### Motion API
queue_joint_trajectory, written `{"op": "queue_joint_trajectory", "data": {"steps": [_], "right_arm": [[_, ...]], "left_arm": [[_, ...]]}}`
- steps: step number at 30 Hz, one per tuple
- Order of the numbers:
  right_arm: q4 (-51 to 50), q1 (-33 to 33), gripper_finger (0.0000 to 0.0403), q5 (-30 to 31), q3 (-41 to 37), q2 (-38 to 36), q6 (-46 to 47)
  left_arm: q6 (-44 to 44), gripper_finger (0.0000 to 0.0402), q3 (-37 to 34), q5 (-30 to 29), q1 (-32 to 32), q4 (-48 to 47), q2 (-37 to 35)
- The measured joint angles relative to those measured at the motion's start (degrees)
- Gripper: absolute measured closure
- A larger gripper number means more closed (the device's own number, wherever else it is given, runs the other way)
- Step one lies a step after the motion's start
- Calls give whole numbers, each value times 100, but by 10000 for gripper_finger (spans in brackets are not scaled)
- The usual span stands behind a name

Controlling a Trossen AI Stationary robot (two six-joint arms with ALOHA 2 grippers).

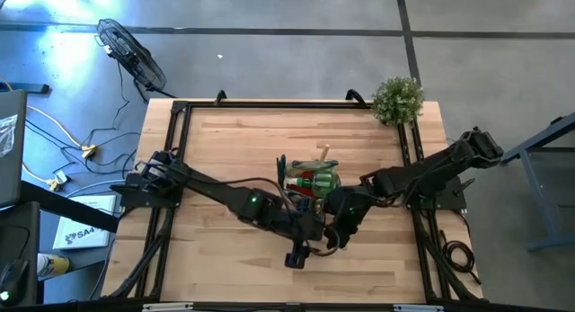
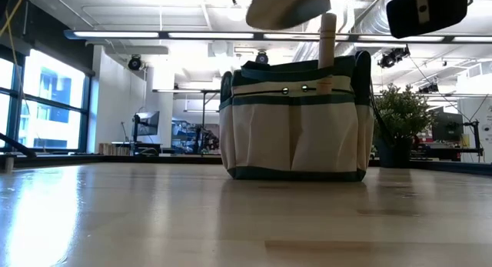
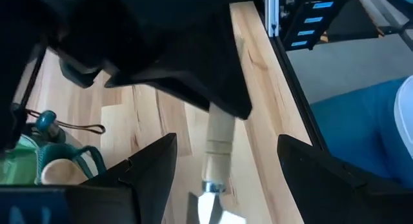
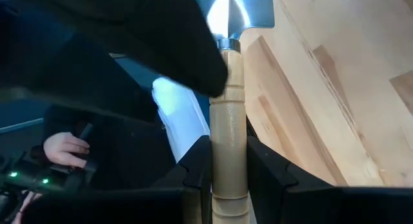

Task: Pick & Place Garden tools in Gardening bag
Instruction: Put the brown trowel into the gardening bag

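The beige gardening bag point(image 1: 310, 182) with dark green trim stands on its base at the table's middle, with green tools and a wooden handle point(image 2: 328, 40) sticking out of it. It also shows in the low view point(image 2: 296, 121). My right gripper point(image 1: 340, 229), just near of the bag, is shut on a wooden-handled metal trowel point(image 4: 227, 88). My left gripper point(image 1: 301, 249) is open beside it. In the left wrist view its fingers point(image 3: 155, 159) stand wide on either side of the trowel point(image 3: 216, 153) without touching it. My right gripper pinches the trowel's wooden handle point(image 4: 229, 121) between its two fingers point(image 4: 197, 166), on the part away from the blade. The fingers lie along the handle. The metal blade point(image 4: 242, 11) sticks out past the fingertips. The trowel is lifted clear of the table.
A bushy green plant point(image 1: 397, 99) stands at the table's far right corner. Black frame rails point(image 1: 175, 159) run along the table's left and right edges. Bare wood lies near and left of the bag. A person's hand point(image 4: 64, 148) shows beyond the table in the right wrist view.
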Motion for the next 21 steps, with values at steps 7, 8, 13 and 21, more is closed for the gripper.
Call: {"op": "queue_joint_trajectory", "data": {"steps": [7,8,13,21], "right_arm": [[14,7,344,2,0,0,-150],[14,7,344,4,-2,0,-148],[-5,-22,344,22,-7,0,-163],[-6,-26,344,20,-15,4,-174]], "left_arm": [[-36,142,0,50,55,28,28],[-39,142,0,60,55,70,50],[-9,142,0,298,62,253,204],[104,142,0,342,92,199,219]]}}
